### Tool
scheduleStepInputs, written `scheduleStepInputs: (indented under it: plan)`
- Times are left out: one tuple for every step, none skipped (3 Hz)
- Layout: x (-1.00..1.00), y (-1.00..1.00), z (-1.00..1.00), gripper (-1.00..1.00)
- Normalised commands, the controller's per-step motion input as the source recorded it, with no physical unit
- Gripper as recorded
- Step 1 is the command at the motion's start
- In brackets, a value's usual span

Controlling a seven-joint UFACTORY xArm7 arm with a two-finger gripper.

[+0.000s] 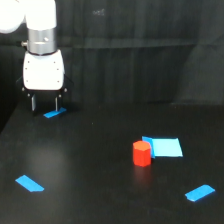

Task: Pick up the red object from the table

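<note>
Surveying stock, you find the red block untouched on the table, standing against the blue rectangle, while your gripper hangs far from that rectangle, fingers parted and empty above a blue strip: approach, grasp, lift all outstanding.

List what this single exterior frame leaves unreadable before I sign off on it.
- Gripper: the fingers are dark against the black table, though visibly parted.
- Arm: cut off by the top and left edges.
- Blue strip below the gripper: partly hidden by a finger.
- Blue rectangle: its near-left corner is covered by the red object.
- Table's far edge: merges into the black backdrop.
</note>
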Motion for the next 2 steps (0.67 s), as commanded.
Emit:
scheduleStepInputs:
  plan:
    - [0.24, -0.10, -0.34, 0.95]
    - [0.31, -0.17, -0.17, 0.94]
